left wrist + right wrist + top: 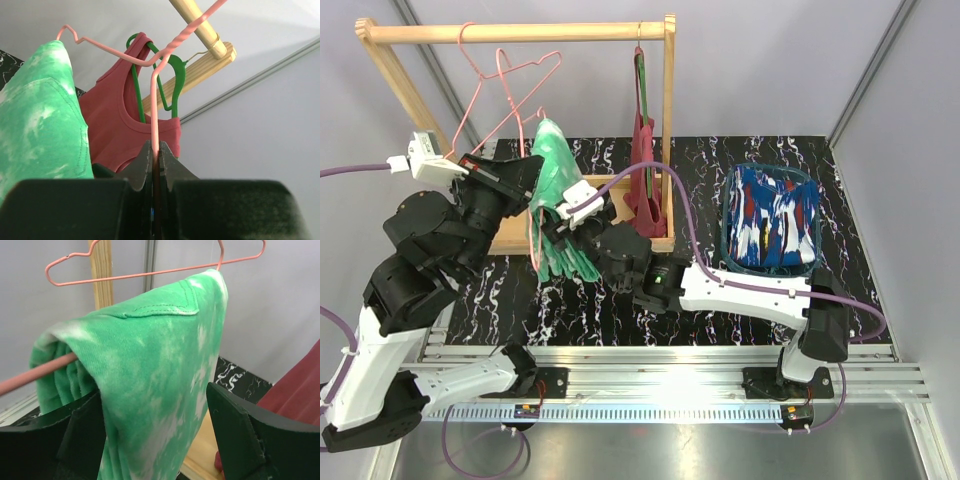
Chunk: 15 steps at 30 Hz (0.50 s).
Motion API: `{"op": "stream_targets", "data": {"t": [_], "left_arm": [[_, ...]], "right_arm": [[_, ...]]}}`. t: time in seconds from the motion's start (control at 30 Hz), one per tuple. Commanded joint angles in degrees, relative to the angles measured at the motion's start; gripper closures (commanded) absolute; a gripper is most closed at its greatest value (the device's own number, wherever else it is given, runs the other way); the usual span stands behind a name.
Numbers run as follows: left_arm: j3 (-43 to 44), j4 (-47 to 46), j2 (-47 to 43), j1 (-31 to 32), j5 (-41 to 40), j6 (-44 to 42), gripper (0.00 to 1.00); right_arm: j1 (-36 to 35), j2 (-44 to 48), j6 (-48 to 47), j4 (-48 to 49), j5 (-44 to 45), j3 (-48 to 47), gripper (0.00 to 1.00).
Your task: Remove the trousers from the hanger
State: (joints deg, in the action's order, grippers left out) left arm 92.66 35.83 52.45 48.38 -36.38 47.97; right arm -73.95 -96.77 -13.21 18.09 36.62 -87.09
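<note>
Below the pale wooden rack (520,32), a thin pink wire hanger (153,100) is pinched by the left gripper (155,151); the mottled green cloth trousers (160,365) draped on it are straddled by the right gripper (156,395), jaws spread.

Under the wooden rack's (520,32) rail, the left half is blocked by green trousers (552,175) on a pink hanger (152,100), with the left gripper (155,155) and right gripper (155,405) in front. A red top (645,170) hangs by the rack's right post, and the rail between them is free. Right of the rack, bare table (700,190) leaves a lane before the basket (727,240).

Grey walls (770,70), black marbled tabletop (710,155), wooden rack (520,32)
</note>
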Motion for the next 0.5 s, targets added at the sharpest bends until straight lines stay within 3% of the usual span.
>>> {"op": "stream_targets", "data": {"t": [0.0, 0.27, 0.33, 0.47], "left_arm": [[4.72, -12.81, -1.12, 0.31, 3.15, 2.04, 1.00], [2.00, -10.35, -2.70, 0.31, 7.64, 2.14, 1.00], [1.03, -9.65, -3.22, 0.31, 8.17, 1.61, 1.00], [-0.20, -8.41, -3.31, 0.31, 8.78, 0.38, 1.00]], "right_arm": [[0.65, -0.87, -7.86, 15.57, -1.46, 2.45, 0.19], [3.37, -2.55, -12.80, 17.68, -4.71, -0.89, 0.21], [3.81, -1.85, -13.15, 17.86, -6.72, -0.89, 0.26], [3.90, -0.88, -13.68, 19.70, -8.32, -0.63, 0.23]]}}
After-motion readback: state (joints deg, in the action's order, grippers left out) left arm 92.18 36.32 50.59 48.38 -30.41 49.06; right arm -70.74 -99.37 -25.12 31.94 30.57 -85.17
